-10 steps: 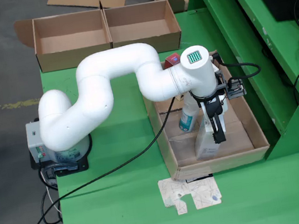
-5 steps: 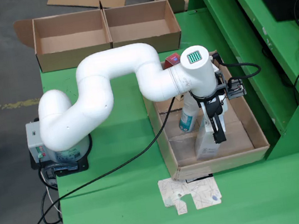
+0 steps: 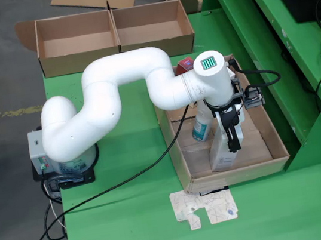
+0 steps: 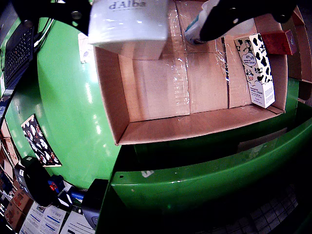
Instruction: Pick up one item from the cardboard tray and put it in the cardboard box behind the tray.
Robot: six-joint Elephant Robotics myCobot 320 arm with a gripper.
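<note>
Carton (image 4: 130, 22): white, marked "d'Alba", upright inside tray (image 3: 276, 145), near its front end in the fixed view | gripper (image 3: 232, 136): black fingers open around carton | cow-print box (image 4: 256, 68): lies flat in tray, text too small to read | bottle (image 3: 201, 126): teal-labelled, beside carton | box (image 3: 113, 36): two compartments, behind tray.

The hand (image 3: 232, 139) hangs inside the shallow brown cardboard tray (image 3: 275, 139), open around a white d'Alba carton (image 4: 130, 22). Just beside it lies a white bottle with a teal label (image 3: 201, 127); a cow-patterned white carton (image 4: 256, 68) lines the tray wall beyond. Bare tray floor lies open below the hand. The divided brown cardboard box (image 3: 113, 36) stands close behind the tray, with only a narrow gap between.
</note>
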